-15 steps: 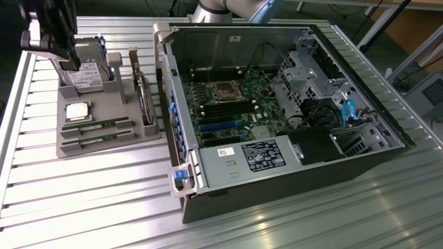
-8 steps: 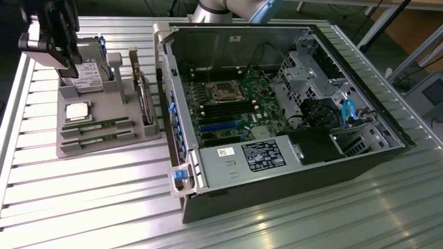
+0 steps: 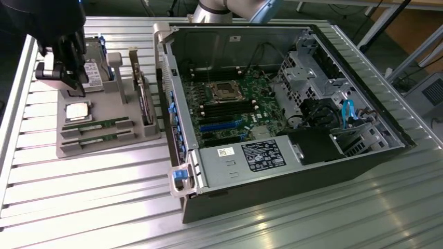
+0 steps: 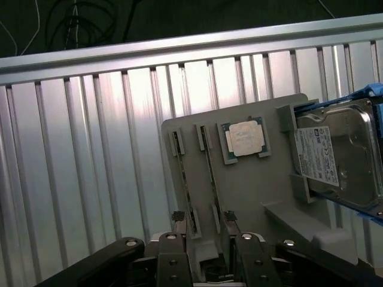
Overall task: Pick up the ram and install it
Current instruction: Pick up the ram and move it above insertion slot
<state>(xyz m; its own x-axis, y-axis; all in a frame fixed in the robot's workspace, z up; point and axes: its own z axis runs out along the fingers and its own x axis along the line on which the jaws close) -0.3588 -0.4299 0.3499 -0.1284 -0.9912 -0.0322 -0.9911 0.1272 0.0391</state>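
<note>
While the gripper [image 3: 72,78] hung over the far part of the grey tray [image 3: 69,150], its two black fingers [image 4: 173,254] stood apart and held nothing. In the wrist view they pointed down toward the tray from well above it, without contact.

The ram [image 3: 97,125], a thin green stick, sat in a long slot of the tray, just on the near side of the square silver processor chip [image 3: 78,111]. A second stick [image 3: 97,139] of the same kind lay parallel to it, one slot nearer. In the wrist view the ram fell between the two fingers, and the second stick was beside one of them.

On the far part of the tray rested a hard drive [image 3: 93,70] with a white label and blue side rails. An expansion card [image 3: 142,91] stood on its edge along the tray's side that faced the computer case [image 3: 387,140].

This case lay open on its side, on the exterior view's right of the tray, and both rested on a slatted metal table [image 3: 83,197]. Inside it the motherboard [image 3: 239,116] showed a processor socket [image 3: 225,92] with long black memory slots [image 3: 225,110] just on its near side, and a power supply [image 3: 256,155] with labels sat at the near end.
</note>
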